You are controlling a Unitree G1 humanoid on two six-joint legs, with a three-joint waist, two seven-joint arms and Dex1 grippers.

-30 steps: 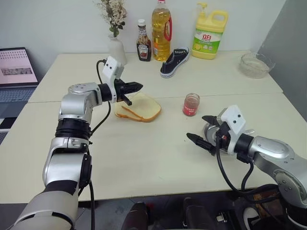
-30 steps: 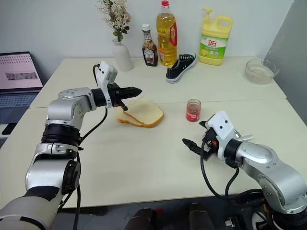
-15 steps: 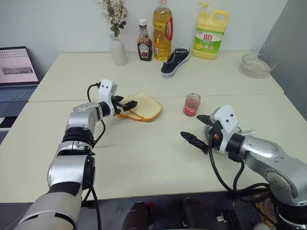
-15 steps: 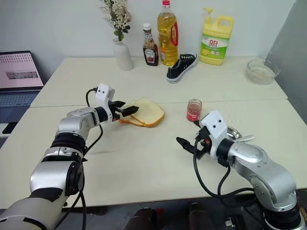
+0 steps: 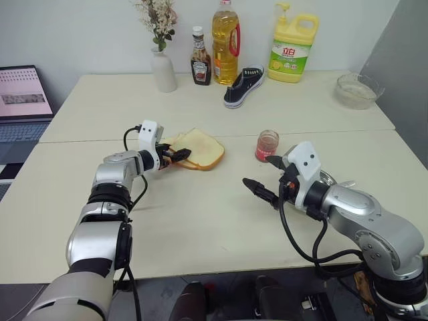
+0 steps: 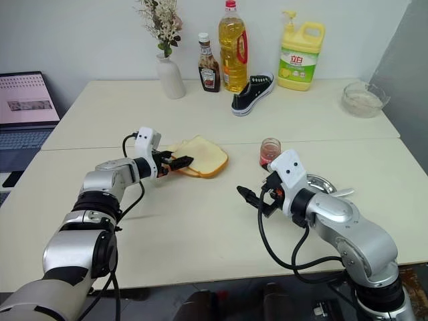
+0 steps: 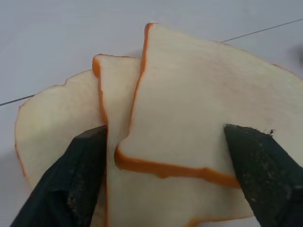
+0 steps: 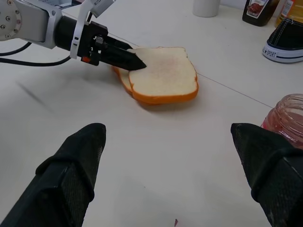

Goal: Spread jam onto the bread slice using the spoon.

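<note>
pale table (image 5: pixel 200 221): left tool (image 5: pixel 179 154), fingers wide, straddles the bread pile (image 5: pixel 199 148); right tool (image 5: pixel 262 177) wide, empty. likely next: closing on the top slice.

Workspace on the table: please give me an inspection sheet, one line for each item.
Surface: pale table, two tops joined by a seam; no spills seen.
Job's things: bread slices in an overlapping pile; jam jar, lid off; steel dish and what may be a spoon handle behind the right arm.
Clutter: shoe, vase, sauce bottle, oil bottle, detergent jug, glass bowl.
Grippers: left pincer open at the pile's edge, fingers around the top slice's corner; right pincer open, holding nothing, above the table.
Cables: black leads loop on both forearms, off the table.
Surroundings: laptop at far left; wall behind.
</note>
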